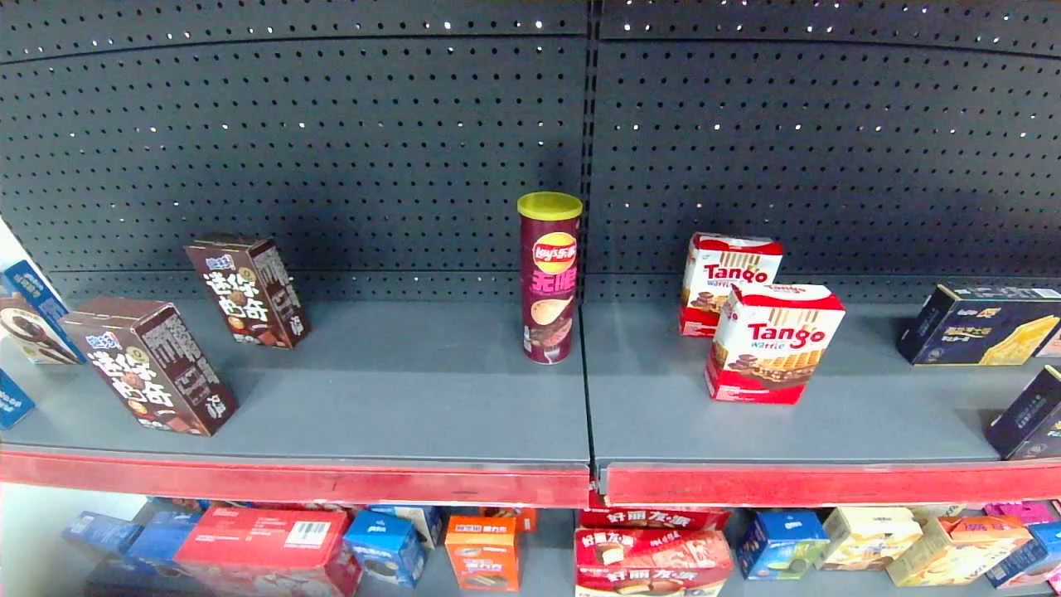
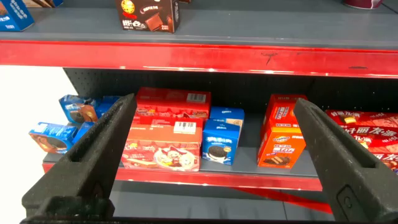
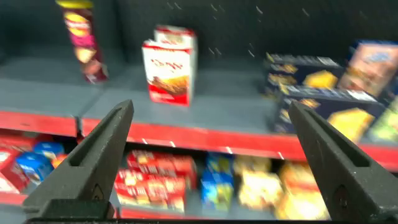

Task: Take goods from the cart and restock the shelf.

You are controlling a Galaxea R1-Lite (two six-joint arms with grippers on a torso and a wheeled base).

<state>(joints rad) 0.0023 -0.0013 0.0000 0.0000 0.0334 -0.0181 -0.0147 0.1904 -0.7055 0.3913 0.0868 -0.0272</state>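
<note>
Left end effector (image 2: 214, 104) and right end effector (image 3: 211, 107) both spread wide, empty | chip canister (image 1: 549, 278) stands upright at middle of shelf (image 1: 398, 398) | I judge it light, stiff, tippy: grip mid-body.

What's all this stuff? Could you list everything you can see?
chip can: one, maroon, yellow lid, upright mid upper shelf
wafer boxes: two, red and white, right of the can
brown boxes: two, dark brown, left of the can
navy boxes: at least two, dark blue, upper shelf's right end
blue boxes: at least two, blue, upper shelf's left end
mixed boxes: many; red, blue, orange, cream; lower shelf
left gripper: one, black, open, before the lower shelf
right gripper: one, black, open, before the upper shelf
</note>
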